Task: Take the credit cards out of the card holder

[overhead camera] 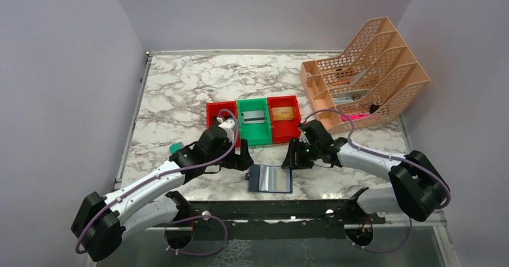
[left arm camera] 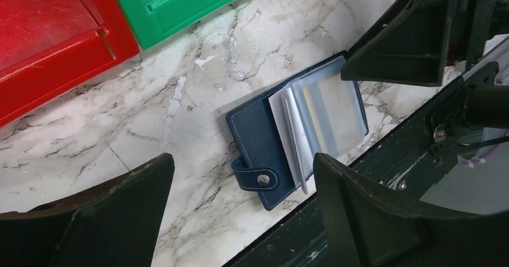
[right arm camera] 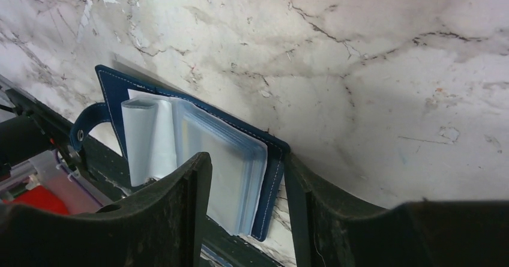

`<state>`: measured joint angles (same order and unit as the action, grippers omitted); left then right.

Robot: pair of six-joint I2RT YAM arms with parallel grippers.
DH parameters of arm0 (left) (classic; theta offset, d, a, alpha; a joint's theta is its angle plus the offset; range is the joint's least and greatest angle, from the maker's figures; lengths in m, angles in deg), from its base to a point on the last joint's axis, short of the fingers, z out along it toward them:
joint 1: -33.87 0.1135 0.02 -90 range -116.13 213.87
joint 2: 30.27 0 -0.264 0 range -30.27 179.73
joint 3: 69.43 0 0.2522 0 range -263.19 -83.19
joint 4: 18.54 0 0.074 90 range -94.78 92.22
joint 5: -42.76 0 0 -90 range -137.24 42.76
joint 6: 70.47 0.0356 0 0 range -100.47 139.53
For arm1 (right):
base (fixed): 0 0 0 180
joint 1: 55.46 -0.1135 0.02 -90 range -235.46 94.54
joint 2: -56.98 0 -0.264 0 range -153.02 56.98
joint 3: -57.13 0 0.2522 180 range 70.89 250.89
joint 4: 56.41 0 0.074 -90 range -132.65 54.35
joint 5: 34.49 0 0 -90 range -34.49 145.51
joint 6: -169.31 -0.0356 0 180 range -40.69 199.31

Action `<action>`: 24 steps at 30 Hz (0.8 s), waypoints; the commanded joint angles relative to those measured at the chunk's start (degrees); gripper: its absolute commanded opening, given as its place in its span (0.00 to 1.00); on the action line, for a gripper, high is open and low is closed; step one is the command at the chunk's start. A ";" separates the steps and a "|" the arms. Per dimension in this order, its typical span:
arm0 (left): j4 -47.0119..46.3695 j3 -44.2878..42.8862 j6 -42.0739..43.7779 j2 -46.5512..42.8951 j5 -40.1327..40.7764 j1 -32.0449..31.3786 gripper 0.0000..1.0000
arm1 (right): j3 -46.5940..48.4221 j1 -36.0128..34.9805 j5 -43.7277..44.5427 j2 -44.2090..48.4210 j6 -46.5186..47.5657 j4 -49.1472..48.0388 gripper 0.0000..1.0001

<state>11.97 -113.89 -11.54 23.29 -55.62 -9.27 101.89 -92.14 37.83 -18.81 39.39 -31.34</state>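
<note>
Open on the marble table [overhead camera: 180, 87] close to its near edge: card holder [left arm camera: 258, 129], navy cover down, pale sleeves fanned, snap tab loose. Just behind-left, left hand [overhead camera: 241, 159], spread wide, holding nothing. Just behind-right, right hand [overhead camera: 293, 159], fingers partly apart astride the holder's corner, unclamped; contact impossible to tell. Farther back, silver-grey card [overhead camera: 252, 117] in green bin [overhead camera: 254, 138], gold card [overhead camera: 284, 113] in red bin [overhead camera: 283, 138]. Open marble either side; black rail [overhead camera: 270, 210] tight along the front.
</note>
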 commanded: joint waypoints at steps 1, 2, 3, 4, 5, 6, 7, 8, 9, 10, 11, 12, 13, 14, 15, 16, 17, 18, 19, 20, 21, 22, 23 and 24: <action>-1.26 1.41 -1.17 1.07 -1.23 -0.02 0.88 | 3.05 -0.31 3.18 0.51 3.17 3.62 0.52; -1.51 1.80 -1.51 1.40 -1.39 -0.02 0.86 | 3.17 -0.77 5.17 1.60 2.41 4.97 0.51; -1.95 2.32 -1.80 1.74 -1.64 -0.10 0.85 | 3.11 -1.49 6.23 2.71 2.09 5.51 0.51; -2.58 2.77 -2.04 2.00 -2.02 -0.05 0.84 | 2.97 -2.19 7.21 3.76 1.74 6.13 0.51; -3.13 3.17 -2.23 2.41 -2.45 -0.10 0.84 | 2.99 -2.78 8.35 4.72 1.12 6.88 0.51; -3.62 3.53 -2.43 2.82 -2.89 -0.11 0.82 | 3.00 -3.20 9.16 5.48 0.67 7.41 0.51; -3.97 3.80 -2.58 3.29 -3.23 -0.10 0.82 | 3.02 -3.54 10.02 6.21 0.13 8.09 0.51; -4.39 3.94 -2.71 3.69 -3.61 -0.15 0.81 | 2.97 -4.01 10.46 6.89 -0.87 8.33 0.51; -4.81 4.17 -2.83 4.11 -3.92 -0.19 0.81 | 2.40 -4.58 9.53 7.55 -1.68 7.21 0.50; -5.23 4.37 -2.98 4.49 -4.14 -0.22 0.80 | 1.56 -5.22 7.33 8.13 -2.40 4.97 0.49; -5.74 4.48 -3.07 4.86 -4.30 -0.29 0.79 | 0.37 -5.83 4.99 8.34 -3.92 2.70 0.49; -6.26 4.71 -3.26 5.23 -4.54 -0.34 0.79 | -0.65 -6.33 3.21 8.33 -5.29 0.34 0.48; -6.71 4.83 -3.37 5.57 -4.80 -0.44 0.78 | -1.47 -6.92 2.28 7.94 -6.32 -1.22 0.48; -7.22 4.93 -3.52 5.91 -5.18 -0.50 0.77 | -1.89 -7.37 2.14 7.23 -6.95 -2.07 0.47; -7.55 5.04 -3.60 6.34 -5.50 -0.59 0.75 | -2.11 -7.62 2.52 6.55 -7.54 -2.25 0.46; -7.79 5.18 -3.71 6.76 -5.79 -0.65 0.73 | -2.28 -7.75 2.77 5.91 -8.22 -2.38 0.46; -8.05 5.34 -3.81 7.09 -5.96 -0.76 0.72 | -2.54 -7.80 2.58 5.33 -8.61 -2.92 0.45; -8.27 5.49 -3.91 7.38 -6.09 -0.87 0.70 | -2.84 -7.93 2.40 5.02 -8.79 -3.42 0.45; -8.48 5.72 -3.91 7.69 -6.14 -0.94 0.69 | -2.95 -8.03 2.43 4.75 -8.85 -3.62 0.45; -8.62 5.93 -3.94 7.91 -6.16 -0.98 0.68 | -2.97 -8.12 2.67 4.62 -8.79 -3.55 0.45; -8.76 6.04 -3.95 8.16 -6.27 -1.05 0.67 | -3.03 -8.14 2.92 4.52 -8.85 -3.50 0.45; -8.85 6.19 -3.94 8.28 -6.28 -1.07 0.65 | -3.05 -8.14 3.05 4.40 -8.77 -3.49 0.45; -8.92 6.31 -3.99 8.46 -6.29 -1.12 0.63 | -3.15 -8.14 3.03 4.30 -8.68 -3.55 0.45; -9.16 6.46 -4.00 8.61 -6.28 -1.16 0.62 | -3.10 -8.13 2.93 4.13 -8.59 -3.65 0.45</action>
<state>5.35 -108.29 -15.15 31.27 -60.08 -10.10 99.29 -99.93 41.29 -14.03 31.92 -32.50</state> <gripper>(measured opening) 0.646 0.448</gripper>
